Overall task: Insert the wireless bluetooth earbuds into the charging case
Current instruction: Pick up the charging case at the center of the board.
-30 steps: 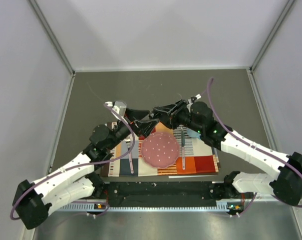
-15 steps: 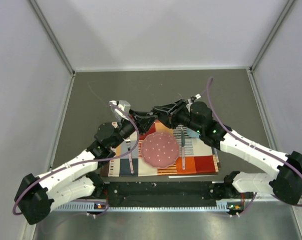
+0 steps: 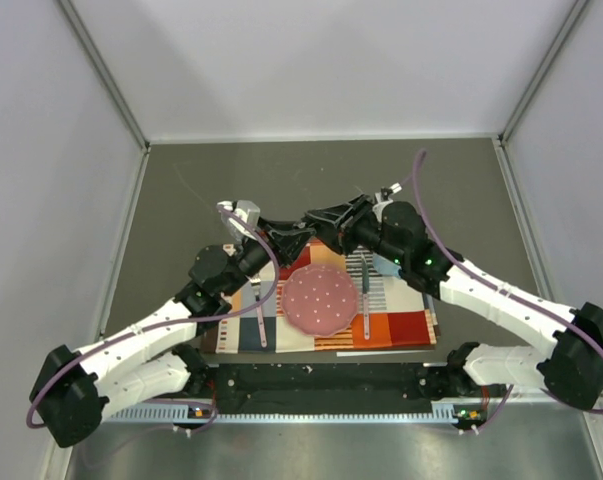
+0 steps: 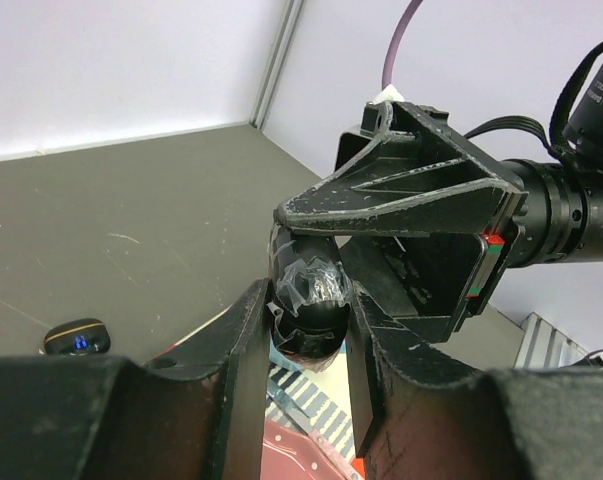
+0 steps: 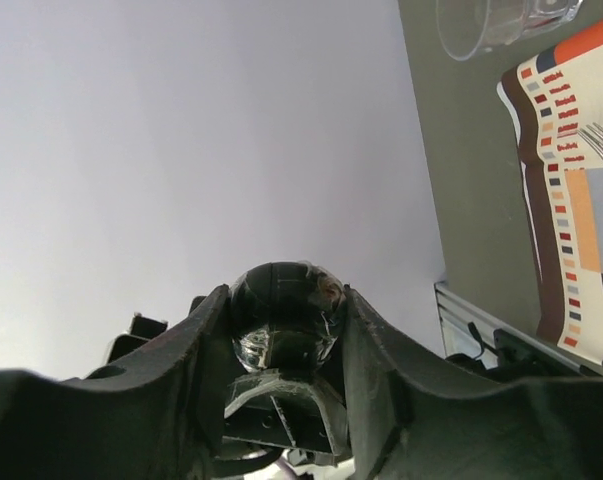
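Looking from above, the 2 arms meet tip to tip over the far edge of the mat, and whatever is between them is hidden there. The left wrist view makes it plain: the left fingers are closed on the case, a glossy black rounded thing held up off the table. The right fingers reach it from the other side. The right wrist view shows the case clamped between those right fingers too. I cannot tell whether its lid is up.

Only the left wrist view shows a small dark oval with blue lights lying on the table, well apart from the case; I cannot tell what it is. Only the right wrist view shows a clear glass beyond the mat's corner. On the many-coloured mat sit a pink plate and a fork just beside it. The table is dark grey, closed in by pale walls.
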Controlling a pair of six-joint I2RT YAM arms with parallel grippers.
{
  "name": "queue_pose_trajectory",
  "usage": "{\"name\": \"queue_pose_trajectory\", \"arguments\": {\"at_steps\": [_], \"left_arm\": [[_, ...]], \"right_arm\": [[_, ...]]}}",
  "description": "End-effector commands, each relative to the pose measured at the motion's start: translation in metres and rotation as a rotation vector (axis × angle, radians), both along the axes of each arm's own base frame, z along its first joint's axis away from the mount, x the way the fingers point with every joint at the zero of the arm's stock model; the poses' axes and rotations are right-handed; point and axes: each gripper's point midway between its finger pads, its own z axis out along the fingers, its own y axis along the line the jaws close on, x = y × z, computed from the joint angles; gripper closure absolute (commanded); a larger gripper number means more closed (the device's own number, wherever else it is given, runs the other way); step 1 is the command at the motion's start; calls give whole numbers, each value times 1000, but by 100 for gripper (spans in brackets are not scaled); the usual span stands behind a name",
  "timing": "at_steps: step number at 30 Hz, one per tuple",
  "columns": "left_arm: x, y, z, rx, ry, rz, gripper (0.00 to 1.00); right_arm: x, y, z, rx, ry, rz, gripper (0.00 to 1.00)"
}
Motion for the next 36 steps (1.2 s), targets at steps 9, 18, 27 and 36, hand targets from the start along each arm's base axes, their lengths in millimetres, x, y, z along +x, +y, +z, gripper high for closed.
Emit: {"name": "queue_pose_trajectory", "arguments": {"at_steps": [9, 18, 27, 36], "left_arm": [[-23, 12, 22, 8, -136, -29, 100], [-32, 6, 22, 65, -179, -90, 100], [-31, 2, 19, 97, -167, -102, 83], [-34, 2, 23, 106, -119, -119, 64]], "right_arm": [[-32, 2, 31, -69, -261, 290, 33], [-40, -3, 37, -23, -274, 350, 44], [-48, -1, 37, 60, -242, 391, 94], [-42, -5, 37, 54, -245, 339, 100]]}}
